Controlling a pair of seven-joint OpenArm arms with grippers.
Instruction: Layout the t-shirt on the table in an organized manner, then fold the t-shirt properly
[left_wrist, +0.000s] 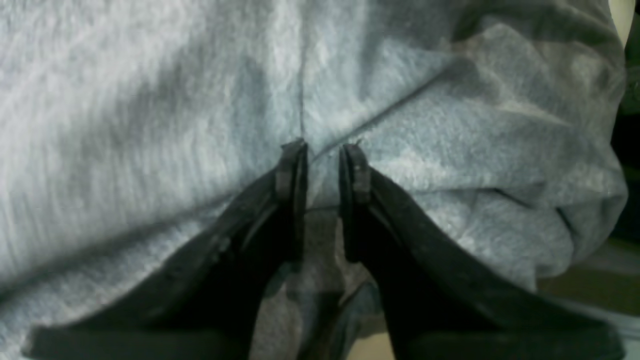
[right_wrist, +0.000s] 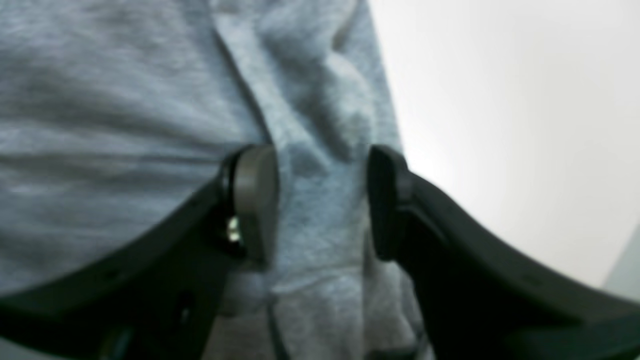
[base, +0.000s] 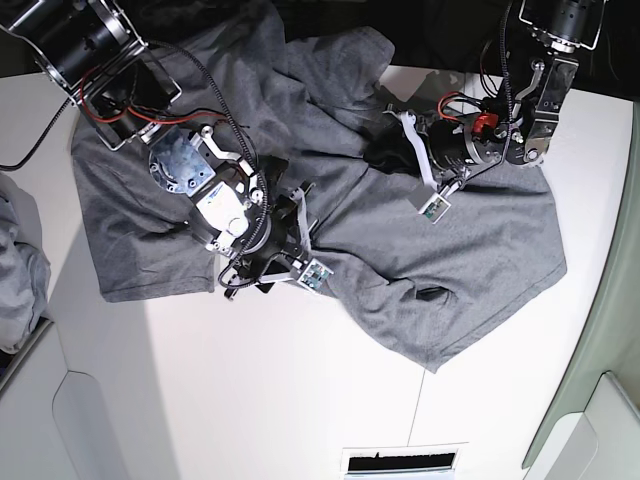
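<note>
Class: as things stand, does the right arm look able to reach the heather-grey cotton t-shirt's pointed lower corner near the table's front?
Probably yes: the right gripper is open, and grey shirt fabric lies between it and the corner.

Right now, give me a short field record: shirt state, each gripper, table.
shirt: heather-grey cotton t-shirt, spread but wrinkled and bunched, not folded
left gripper: narrow gap, pinching a ridge of shirt fabric
right gripper: jaws apart, a fold of shirt between them, not clamped
table: smooth white tabletop, shirt lying on it
other: paler cloth bundle at the table's edge
</note>
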